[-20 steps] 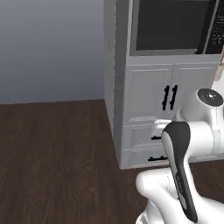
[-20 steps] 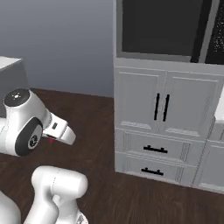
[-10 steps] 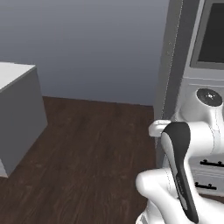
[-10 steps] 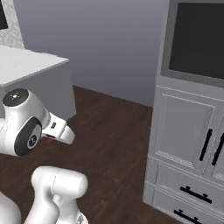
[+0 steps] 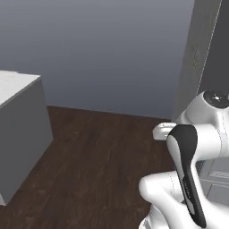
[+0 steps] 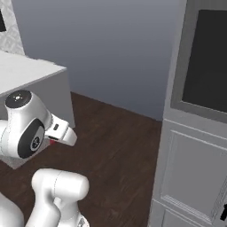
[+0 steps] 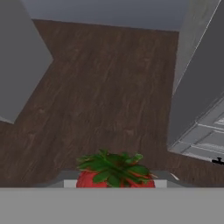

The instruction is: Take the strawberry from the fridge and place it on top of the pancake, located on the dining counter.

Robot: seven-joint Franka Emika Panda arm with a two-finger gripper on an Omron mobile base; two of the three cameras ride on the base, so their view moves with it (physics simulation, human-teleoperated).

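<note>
The strawberry [image 7: 114,170], red with a green leafy cap, sits at the bottom of the hand view, and my gripper [image 7: 114,183] is shut on it. From the right base view a red speck of the strawberry [image 6: 52,141] shows under the white hand, held above the dark wooden floor. The dining counter [image 5: 15,82] is a white-topped grey block at the left; its corner [image 6: 31,71] is also at the left of the right base view. The pancake and the fridge are out of view.
A tall light grey cabinet column [image 6: 195,150] with a dark oven window [image 6: 208,62] stands at the right, and its side [image 5: 197,58] shows from the left base view. Dark wooden floor [image 5: 98,156] lies between it and the counter. A blue-grey wall [image 5: 112,49] closes the back.
Both base views have swung left: the cabinets slid off to the right and the dining counter came in at the left. The arm holds its pose, still shut on the strawberry.
</note>
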